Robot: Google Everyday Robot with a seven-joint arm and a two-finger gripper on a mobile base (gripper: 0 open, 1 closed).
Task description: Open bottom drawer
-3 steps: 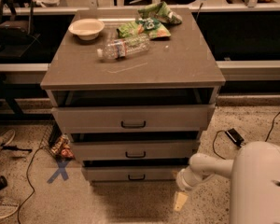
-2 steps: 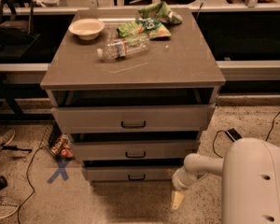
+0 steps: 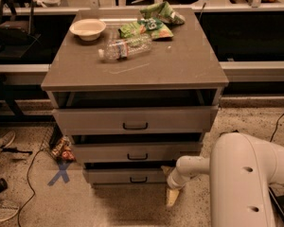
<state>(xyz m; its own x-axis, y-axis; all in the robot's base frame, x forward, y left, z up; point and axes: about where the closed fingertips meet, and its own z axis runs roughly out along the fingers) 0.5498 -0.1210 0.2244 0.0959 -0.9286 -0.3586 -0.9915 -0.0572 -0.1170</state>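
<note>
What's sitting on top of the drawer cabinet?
A white bowl, a plastic bottle lying on its side, and green snack bags. Anything beneath the bags is hidden. The gripper is down low, right of the bottom drawer.

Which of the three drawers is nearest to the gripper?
The bottom drawer, the lowest, with the narrowest front; the gripper hangs by its right end, near the floor.

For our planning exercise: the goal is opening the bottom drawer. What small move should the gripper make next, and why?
Probably up and across to the bottom drawer's black handle: the gripper hangs near the floor, beside the drawer front, not touching the handle.
</note>
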